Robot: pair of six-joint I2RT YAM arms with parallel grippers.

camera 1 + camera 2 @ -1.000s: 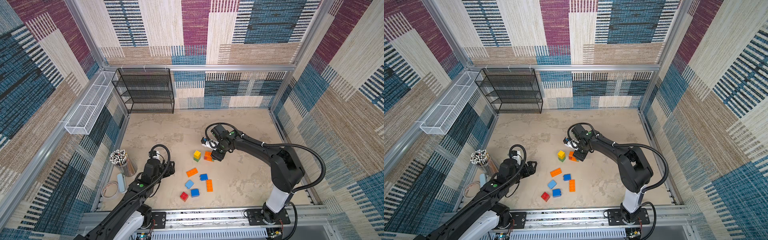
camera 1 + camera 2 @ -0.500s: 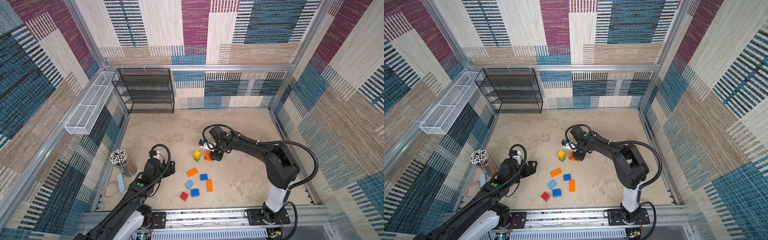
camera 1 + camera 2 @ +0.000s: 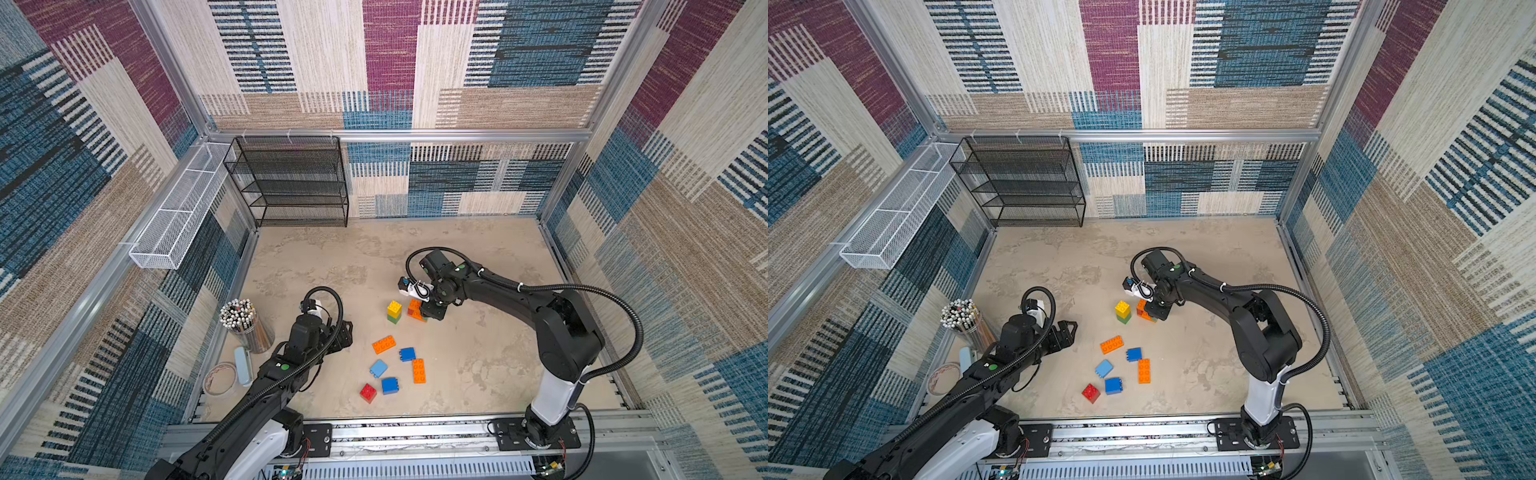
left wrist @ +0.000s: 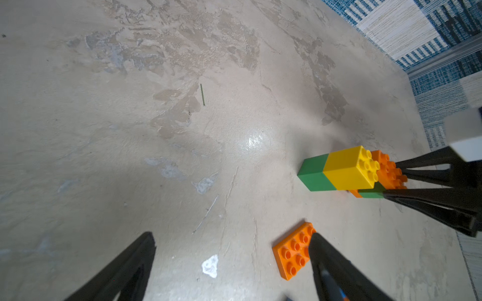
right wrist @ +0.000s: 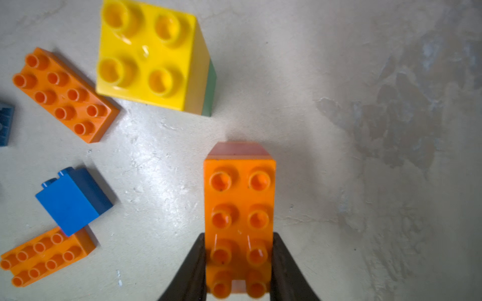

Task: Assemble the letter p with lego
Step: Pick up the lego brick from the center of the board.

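Right jaws are closed against both long sides of an orange brick (image 5: 240, 208); left jaws are spread wide above the bare worktop (image 4: 130, 130), holding nothing.

The gripped brick sits on top of other bricks, with green showing beneath it in the left wrist view. A yellow-on-green stack (image 3: 394, 311) stands just beside those jaws. Between the two pairs of jaws lies the loose lego: a flat orange brick (image 4: 293, 252) nearest the left jaws, then blue, light blue and orange pieces and a red brick (image 3: 368, 392). The worktop is pale beige, mottled with darker patches and one glossy glare spot. To the left of the left jaws, at its edge, stand a cup of pencils (image 3: 243, 320) and a tape roll (image 3: 218, 378). Woven wall panels (image 3: 540, 62) in blue, maroon and beige enclose the cell, with a black mesh shelf (image 3: 291, 183) and a white wire basket (image 3: 178, 216) well beyond both jaws.
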